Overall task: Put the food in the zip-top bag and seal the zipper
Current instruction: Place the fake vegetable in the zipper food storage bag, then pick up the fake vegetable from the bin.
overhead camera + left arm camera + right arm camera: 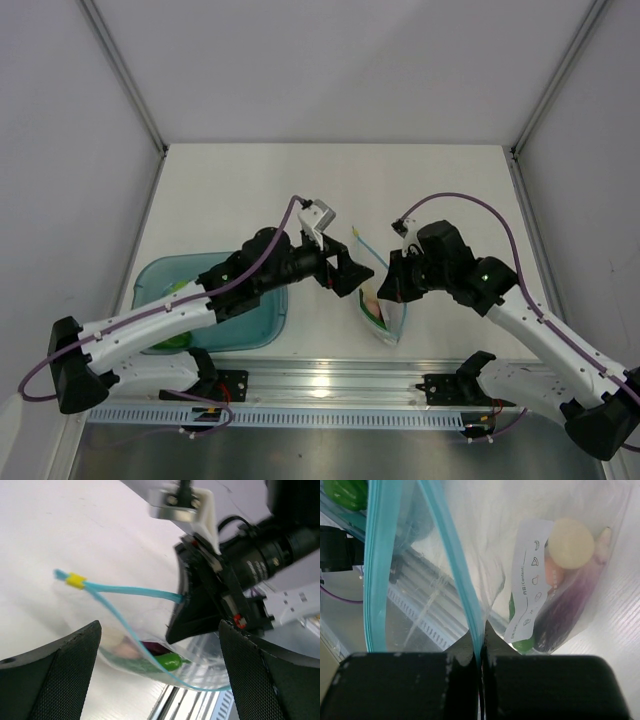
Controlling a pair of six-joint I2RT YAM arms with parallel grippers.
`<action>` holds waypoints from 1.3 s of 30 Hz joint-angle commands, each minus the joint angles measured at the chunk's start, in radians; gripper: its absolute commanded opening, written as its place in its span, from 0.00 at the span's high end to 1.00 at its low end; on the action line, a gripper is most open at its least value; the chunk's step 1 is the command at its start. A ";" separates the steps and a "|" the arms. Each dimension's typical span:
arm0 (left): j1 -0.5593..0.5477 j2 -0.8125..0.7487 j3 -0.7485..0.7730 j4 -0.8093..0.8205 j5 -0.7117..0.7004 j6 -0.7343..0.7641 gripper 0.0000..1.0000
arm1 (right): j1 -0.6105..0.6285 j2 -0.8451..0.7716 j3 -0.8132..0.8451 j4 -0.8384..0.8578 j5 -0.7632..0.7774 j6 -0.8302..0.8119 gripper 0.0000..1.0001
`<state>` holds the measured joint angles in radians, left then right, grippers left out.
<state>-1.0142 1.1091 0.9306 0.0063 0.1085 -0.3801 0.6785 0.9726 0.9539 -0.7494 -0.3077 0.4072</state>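
Observation:
The zip-top bag (381, 312) hangs mouth-up between the two arms. Its light-blue zipper (125, 590) carries a yellow slider (76, 580) at the far end. My right gripper (480, 652) is shut on the zipper strip (454, 565) midway along one side of the mouth. Inside the bag lie food pieces: a purple eggplant (565, 615), a pale round piece (570, 542) and a green vegetable (170, 661). My left gripper (160, 675) is open just left of the bag, its fingers (60, 680) wide apart and pointing towards the bag's mouth, not touching it. The mouth gapes open.
A teal tray (150, 275) sits at the left under my left arm, with a green food piece (172, 342) in it. The aluminium rail (320, 385) runs along the near table edge just below the bag. White walls enclose the table.

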 commanded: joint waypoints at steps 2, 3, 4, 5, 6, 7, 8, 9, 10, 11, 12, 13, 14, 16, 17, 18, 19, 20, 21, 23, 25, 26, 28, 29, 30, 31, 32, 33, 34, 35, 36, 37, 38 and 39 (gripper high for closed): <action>0.014 -0.051 0.028 -0.107 -0.248 -0.089 0.01 | -0.005 0.003 0.013 -0.007 0.015 -0.015 1.00; 0.038 -0.043 0.037 -0.144 -0.266 -0.106 0.01 | -0.005 0.005 0.014 -0.016 0.018 -0.015 1.00; 0.057 -0.040 0.068 -0.216 -0.282 -0.123 0.00 | -0.005 0.005 0.017 -0.018 0.019 -0.015 1.00; 0.074 -0.038 0.077 -0.244 -0.282 -0.153 0.01 | -0.005 0.006 0.017 -0.021 0.021 -0.016 1.00; 0.110 -0.041 0.079 -0.262 -0.279 -0.163 0.01 | -0.005 0.009 0.019 -0.028 0.022 -0.016 1.00; 0.130 -0.054 0.073 -0.284 -0.280 -0.181 0.01 | -0.005 0.015 0.020 -0.030 0.024 -0.016 1.00; 0.150 -0.063 0.070 -0.299 -0.285 -0.196 0.00 | -0.005 0.018 0.020 -0.033 0.022 -0.015 1.00; 0.170 -0.074 0.065 -0.316 -0.297 -0.215 0.01 | -0.005 0.021 0.022 -0.037 0.022 -0.015 1.00; 0.207 -0.101 0.074 -0.343 -0.332 -0.253 0.00 | -0.005 0.026 0.023 -0.039 0.022 -0.013 1.00; 0.224 -0.118 0.039 -0.351 -0.346 -0.269 0.00 | -0.005 0.028 0.025 -0.042 0.022 -0.011 1.00; 0.258 -0.136 0.028 -0.362 -0.361 -0.281 0.01 | -0.005 0.029 0.026 -0.044 0.021 -0.010 1.00; 0.272 -0.155 0.019 -0.373 -0.383 -0.313 0.00 | -0.005 0.029 0.026 -0.042 0.022 -0.010 1.00; 0.282 -0.196 -0.004 -0.399 -0.430 -0.330 0.00 | -0.005 0.031 0.028 -0.041 0.022 -0.008 1.00; 0.322 -0.236 -0.021 -0.420 -0.463 -0.353 0.00 | -0.005 0.032 0.029 -0.042 0.022 -0.008 1.00; 0.338 -0.273 -0.033 -0.434 -0.467 -0.359 0.01 | -0.005 0.038 0.029 -0.039 0.022 -0.007 1.00; 0.379 -0.282 -0.039 -0.484 -0.478 -0.371 0.01 | -0.005 0.041 0.028 -0.039 0.021 -0.007 1.00; 0.403 -0.291 -0.042 -0.523 -0.489 -0.425 0.00 | -0.005 0.046 0.028 -0.036 0.018 -0.005 1.00; 0.434 -0.296 -0.041 -0.564 -0.489 -0.453 0.01 | -0.005 0.054 0.028 -0.033 0.013 -0.007 1.00; 0.506 -0.293 -0.038 -0.641 -0.459 -0.470 0.01 | -0.005 0.058 0.028 -0.033 0.012 -0.008 1.00; 0.569 -0.276 -0.032 -0.719 -0.443 -0.519 0.00 | -0.005 0.066 0.028 -0.031 0.005 -0.014 1.00; 0.637 -0.244 -0.013 -0.822 -0.457 -0.560 0.01 | -0.005 0.071 0.031 -0.033 -0.001 -0.025 1.00; 0.652 -0.233 -0.006 -0.851 -0.470 -0.577 0.01 | -0.005 0.071 0.032 -0.036 -0.002 -0.028 1.00; 0.683 -0.201 0.017 -0.916 -0.510 -0.644 0.01 | -0.005 0.075 0.039 -0.039 -0.005 -0.036 1.00; 0.690 -0.186 0.025 -0.945 -0.524 -0.681 0.01 | -0.005 0.077 0.042 -0.044 -0.008 -0.044 1.00; 0.704 -0.167 0.049 -0.983 -0.541 -0.722 0.01 | -0.005 0.078 0.043 -0.047 -0.008 -0.045 1.00; 0.712 -0.122 0.080 -1.061 -0.564 -0.788 0.00 | -0.005 0.081 0.048 -0.048 -0.010 -0.050 1.00; 0.718 -0.100 0.106 -1.094 -0.575 -0.812 0.01 | -0.005 0.081 0.048 -0.051 -0.013 -0.056 1.00; 0.729 -0.080 0.114 -1.121 -0.582 -0.828 0.01 | -0.005 0.081 0.049 -0.056 -0.014 -0.057 1.00; 0.736 -0.043 0.125 -1.152 -0.595 -0.868 0.01 | -0.004 0.083 0.051 -0.056 -0.016 -0.061 1.00; 0.755 -0.029 0.131 -1.192 -0.601 -0.881 0.00 | -0.005 0.081 0.052 -0.064 -0.016 -0.067 1.00; 0.766 -0.019 0.126 -1.209 -0.610 -0.897 0.01 | -0.005 0.081 0.052 -0.067 -0.016 -0.068 1.00; 0.784 -0.011 0.116 -1.227 -0.618 -0.952 0.01 | -0.005 0.083 0.051 -0.070 -0.014 -0.073 1.00; 0.802 -0.002 0.078 -1.258 -0.610 -0.977 0.01 | -0.005 0.081 0.051 -0.073 -0.013 -0.076 1.00; 0.847 -0.002 0.059 -1.261 -0.606 -1.005 0.00 | -0.005 0.081 0.051 -0.074 -0.013 -0.079 1.00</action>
<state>-0.2436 1.0988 1.0183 -1.1164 -0.4553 -1.2270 0.6781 1.0550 0.9600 -0.8032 -0.3054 0.3595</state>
